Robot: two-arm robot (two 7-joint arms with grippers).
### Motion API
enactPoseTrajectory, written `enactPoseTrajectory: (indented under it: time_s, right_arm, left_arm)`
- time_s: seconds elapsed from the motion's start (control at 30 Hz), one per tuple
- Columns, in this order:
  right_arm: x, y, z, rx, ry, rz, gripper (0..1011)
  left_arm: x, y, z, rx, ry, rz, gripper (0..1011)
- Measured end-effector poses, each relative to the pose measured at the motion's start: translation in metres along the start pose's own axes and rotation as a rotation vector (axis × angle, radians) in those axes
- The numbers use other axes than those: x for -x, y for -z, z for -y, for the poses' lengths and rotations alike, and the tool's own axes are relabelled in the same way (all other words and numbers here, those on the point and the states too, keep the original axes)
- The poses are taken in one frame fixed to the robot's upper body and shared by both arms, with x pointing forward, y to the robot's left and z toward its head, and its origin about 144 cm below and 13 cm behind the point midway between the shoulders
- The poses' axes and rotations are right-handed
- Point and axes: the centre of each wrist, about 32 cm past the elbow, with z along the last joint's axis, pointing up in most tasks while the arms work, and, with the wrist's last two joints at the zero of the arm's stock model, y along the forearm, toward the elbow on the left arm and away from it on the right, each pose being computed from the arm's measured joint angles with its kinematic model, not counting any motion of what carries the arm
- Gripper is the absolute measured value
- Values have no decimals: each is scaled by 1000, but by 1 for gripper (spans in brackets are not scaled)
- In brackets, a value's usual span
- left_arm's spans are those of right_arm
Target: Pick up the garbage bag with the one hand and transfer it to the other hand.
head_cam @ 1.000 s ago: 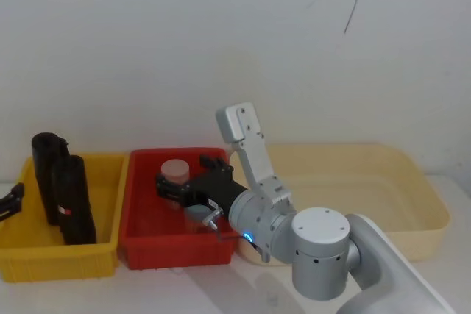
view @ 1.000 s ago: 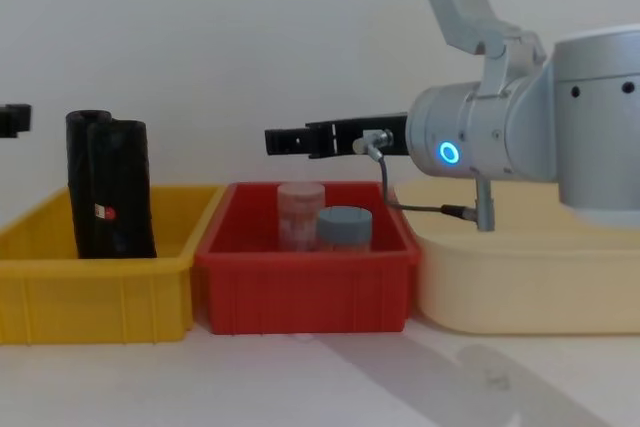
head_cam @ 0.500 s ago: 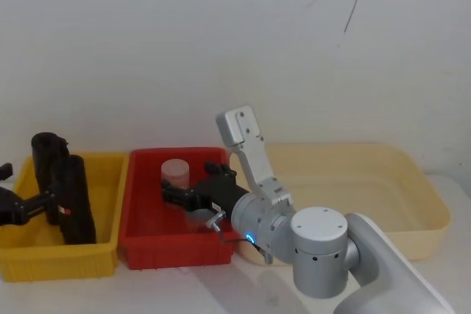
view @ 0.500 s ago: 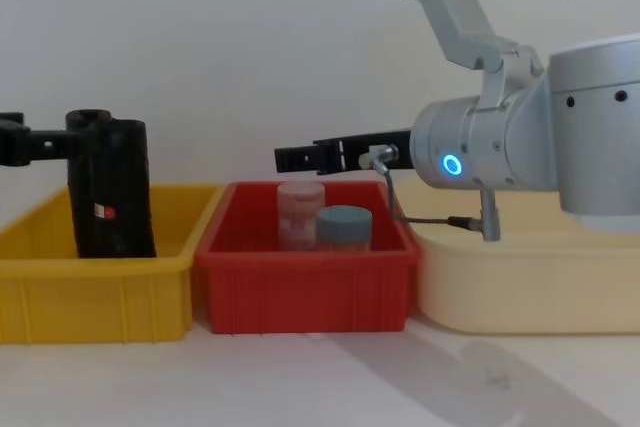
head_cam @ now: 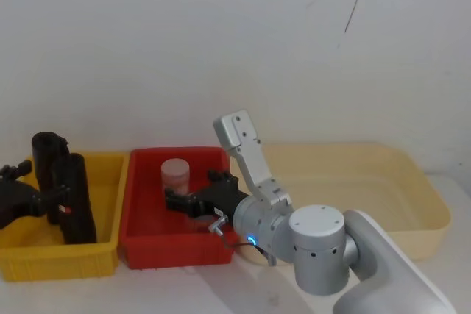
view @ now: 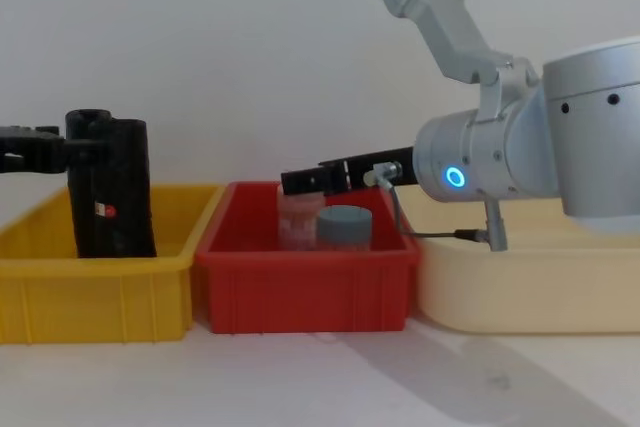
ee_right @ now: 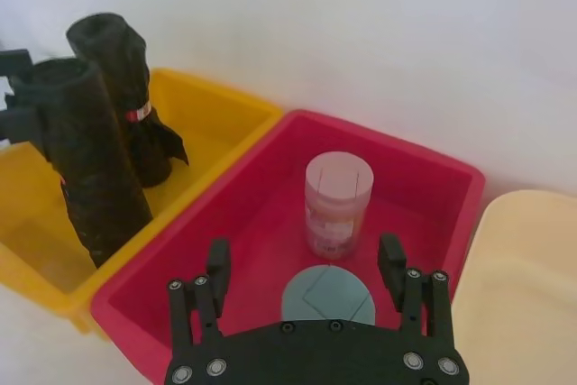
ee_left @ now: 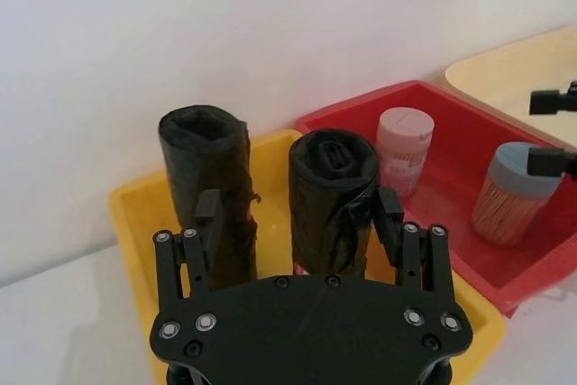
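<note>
left tool [ee_left: 298,205] has slid in, wide, at the garbage bag [head_cam: 44,156] or marked roll [head_cam: 75,207], can't tell which; right tool [ee_right: 304,252] wide over red bin [head_cam: 169,253].

The counter [view: 300,377] is a flat white surface. Three containers stand directly on it in one row along the wall. The yellow bin [view: 100,292] is at the robot's left. The red bin [view: 305,292] stands just beside it, in the middle. The cream tub [view: 520,287], the widest, is at the right, close against the red bin.
</note>
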Motion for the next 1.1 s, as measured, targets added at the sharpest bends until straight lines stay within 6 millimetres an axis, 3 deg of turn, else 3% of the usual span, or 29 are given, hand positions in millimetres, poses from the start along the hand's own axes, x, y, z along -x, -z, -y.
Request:
enactPoseTrajectory:
  time_s: [0.53,1.1]
  right_arm:
    - [-5,0,-4,64,-17,-5,1001]
    - [-6,-1,-7,99,-36,-5,1000]
  left_arm:
    - [-2,5,29,10,59,-31,1001]
    - [-1,11,42,2,92,-58,1001]
